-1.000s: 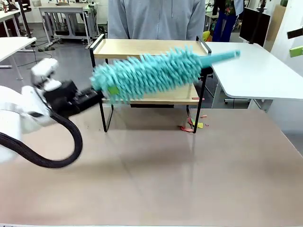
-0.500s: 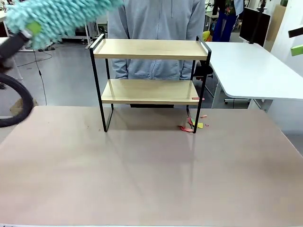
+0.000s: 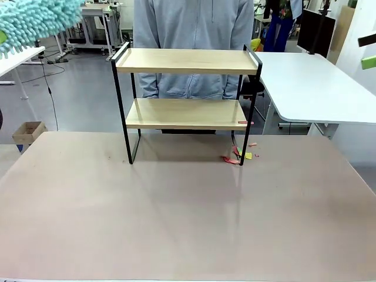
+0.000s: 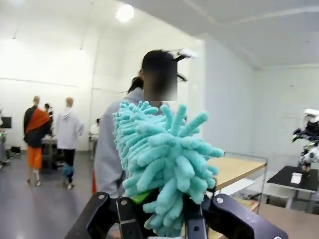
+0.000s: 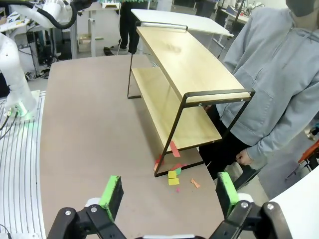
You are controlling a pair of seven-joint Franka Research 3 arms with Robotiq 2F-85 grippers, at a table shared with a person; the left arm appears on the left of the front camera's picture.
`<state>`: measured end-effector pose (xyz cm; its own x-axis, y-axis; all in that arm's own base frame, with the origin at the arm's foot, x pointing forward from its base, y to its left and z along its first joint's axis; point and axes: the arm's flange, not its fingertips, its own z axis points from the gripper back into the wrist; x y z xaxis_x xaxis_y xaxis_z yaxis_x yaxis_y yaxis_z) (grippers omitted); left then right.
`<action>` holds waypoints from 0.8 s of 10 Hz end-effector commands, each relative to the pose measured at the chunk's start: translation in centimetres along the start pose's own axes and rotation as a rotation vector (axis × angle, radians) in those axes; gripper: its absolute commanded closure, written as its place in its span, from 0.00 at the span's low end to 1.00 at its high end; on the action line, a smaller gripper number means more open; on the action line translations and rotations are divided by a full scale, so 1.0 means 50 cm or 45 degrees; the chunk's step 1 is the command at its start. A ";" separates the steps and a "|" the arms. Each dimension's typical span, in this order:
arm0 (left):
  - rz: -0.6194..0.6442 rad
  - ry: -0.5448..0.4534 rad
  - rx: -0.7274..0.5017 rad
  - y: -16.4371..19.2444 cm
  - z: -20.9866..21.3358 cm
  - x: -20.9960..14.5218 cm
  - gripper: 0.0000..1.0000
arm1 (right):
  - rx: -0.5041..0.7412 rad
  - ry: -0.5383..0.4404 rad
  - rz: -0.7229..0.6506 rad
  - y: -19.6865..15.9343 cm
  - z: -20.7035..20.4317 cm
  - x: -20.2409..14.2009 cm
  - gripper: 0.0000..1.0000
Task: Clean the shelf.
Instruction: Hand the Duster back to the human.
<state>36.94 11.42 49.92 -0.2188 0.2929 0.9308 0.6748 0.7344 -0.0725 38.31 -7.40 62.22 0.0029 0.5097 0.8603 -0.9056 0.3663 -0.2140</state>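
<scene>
1. While the left gripper [image 4: 160, 219] points up and out into the room, we see its two black fingers clenched around the base of a turquoise fluffy duster [image 4: 162, 167], whose tufts rise straight up from between them.
2. From the front we see that duster [image 3: 35, 20] high in the upper left corner, well apart from the shelf [image 3: 185, 97] and raised above its top board.
3. The right gripper [image 5: 169, 191] hangs high at the far right, its green-padded fingers [image 5: 111, 195] spread wide with nothing between them, looking down at the shelf's right end.
4. We find the shelf [image 5: 179, 84] standing upright on its four black legs at the far edge of the table, just in front of a person in a grey hoodie [image 3: 194, 35].
5. Its top board is bare; the lower board carries one small red scrap [image 5: 174, 148] at its right end.
6. Beside the shelf's front right leg, small red and yellow paper scraps [image 3: 238, 156] lie on the table.
</scene>
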 end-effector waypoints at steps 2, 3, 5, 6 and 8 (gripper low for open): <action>-0.109 0.106 0.176 -0.117 0.042 -0.134 0.87 | 0.012 0.006 0.009 -0.003 0.007 0.004 0.00; -0.113 0.151 0.187 -0.122 0.045 -0.176 0.87 | 0.012 0.006 0.009 -0.003 0.007 0.004 0.00; -0.090 0.193 0.226 -0.134 0.059 -0.245 0.87 | 0.012 0.006 0.009 -0.003 0.007 0.004 0.00; -0.095 0.182 0.259 -0.139 0.060 -0.259 0.87 | 0.012 0.006 0.009 -0.003 0.007 0.004 0.00; -0.061 0.242 0.214 0.016 -0.038 -0.233 0.87 | 0.012 0.006 0.009 -0.003 0.007 0.004 0.00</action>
<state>41.89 6.59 38.68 -0.1069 0.1602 0.9813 0.5213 0.8494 -0.0819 38.31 -7.39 62.24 0.0024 0.5099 0.8603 -0.9057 0.3658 -0.2143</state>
